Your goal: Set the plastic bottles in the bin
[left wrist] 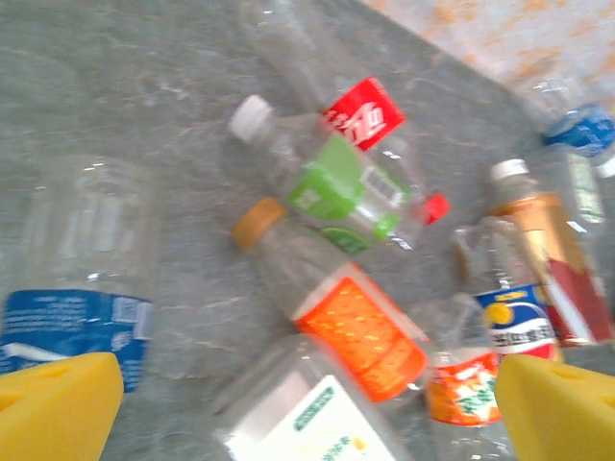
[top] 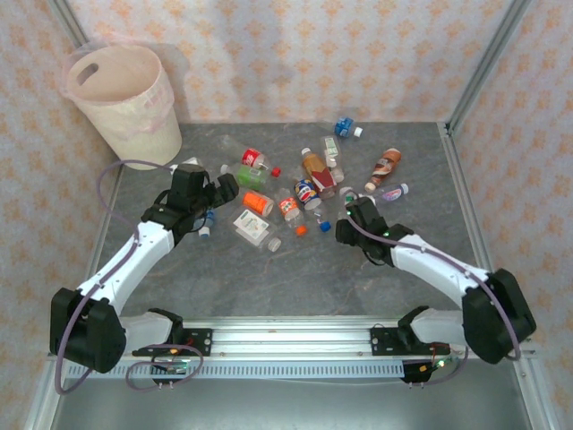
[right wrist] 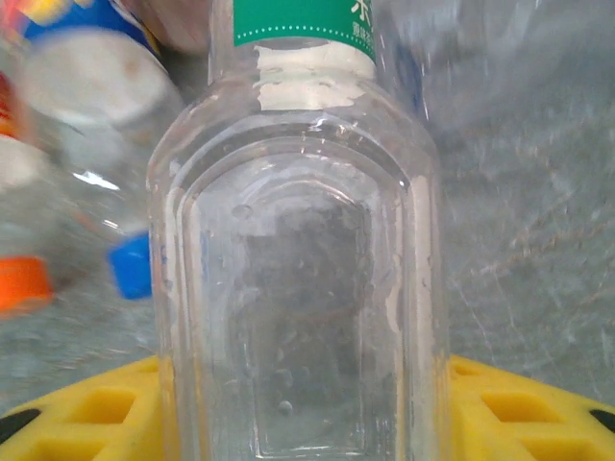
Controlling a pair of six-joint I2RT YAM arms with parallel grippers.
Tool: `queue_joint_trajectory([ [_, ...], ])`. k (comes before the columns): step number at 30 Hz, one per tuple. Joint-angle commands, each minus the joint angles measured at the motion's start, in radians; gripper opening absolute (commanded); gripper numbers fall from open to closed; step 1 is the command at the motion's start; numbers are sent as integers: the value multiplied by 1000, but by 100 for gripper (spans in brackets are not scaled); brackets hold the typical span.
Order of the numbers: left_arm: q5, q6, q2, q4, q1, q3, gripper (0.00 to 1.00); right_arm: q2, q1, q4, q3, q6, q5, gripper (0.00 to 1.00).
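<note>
Plastic bottles (top: 313, 172) lie scattered on the grey counter (top: 295, 278), most of them between the left fingers (top: 226, 186) and the right fingers (top: 356, 208) and a little beyond them. The left fingers are apart and hold nothing. Through the left wrist camera, a blue-labelled bottle (left wrist: 77, 327) lies just beside one yellow pad. A white-labelled bottle (left wrist: 317, 423) lies between the two pads. Ahead of that sits an orange-labelled bottle (left wrist: 360, 331), then a green-labelled bottle (left wrist: 336, 192), with a red-labelled bottle (left wrist: 363, 113) farther out. The right fingers are closed on the two sides of a clear green-banded bottle (right wrist: 298, 288), which fills the gap between their pads. A blue cap (right wrist: 130, 266) lies just beside it. The bin (top: 134, 121) stands upright in the far corner beyond the left fingers, well apart from both pairs.
</note>
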Motion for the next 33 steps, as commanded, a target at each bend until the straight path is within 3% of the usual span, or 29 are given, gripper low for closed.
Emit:
queue_joint_trajectory([
  [1,145,-52,-15,119,-17,36,100,-94,9,151,-19,-51,-119,51],
  [5,276,-64,36,179,-65,105,100,-108,10,391,-43,-48,-369,49],
  [11,293,-36,140,112,-156,256,100,11,15,599,-19,11,-603,47],
  [17,195,35,262,-90,-233,426,96,63,53,661,15,14,-647,47],
  [23,139,7,323,-164,-255,490,92,80,61,729,16,7,-637,47],
  [33,197,-20,389,-123,-268,537,60,137,63,763,68,-27,-667,47],
])
